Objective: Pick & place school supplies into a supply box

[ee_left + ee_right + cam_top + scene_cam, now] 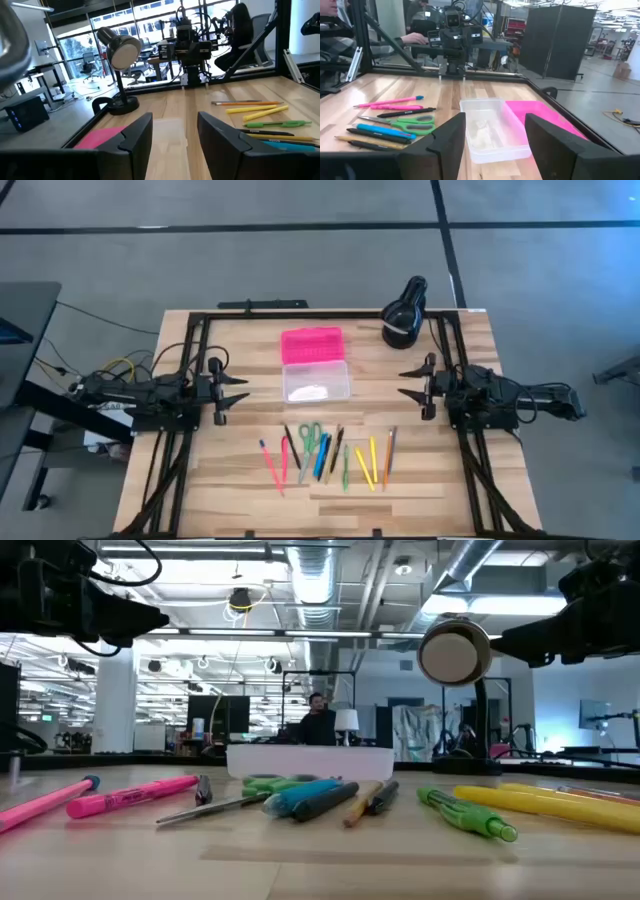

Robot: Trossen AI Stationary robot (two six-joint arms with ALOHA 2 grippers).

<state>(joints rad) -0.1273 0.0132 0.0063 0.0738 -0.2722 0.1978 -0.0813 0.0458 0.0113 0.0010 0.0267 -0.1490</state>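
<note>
The open box [316,379] sits mid-table, its pink lid [311,344] flat behind the clear base. Pens and scissors [311,437] lie in a row nearer the front edge. The left gripper [238,390] and right gripper [408,382] flank the box, fingers spread, holding nothing

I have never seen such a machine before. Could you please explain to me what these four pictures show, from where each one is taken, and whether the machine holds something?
It is a robot with two dark arms at a wooden table. One picture looks down from above, one looks level across the table, and one comes from each arm's wrist. The left gripper and right gripper hang at the table's sides, both open and holding nothing. Between them lies the supply box, its clear base open and its pink lid flat behind it. Nearer the front lies a row of pens and pencils and green scissors. A black lamp stands at a far corner.
</note>
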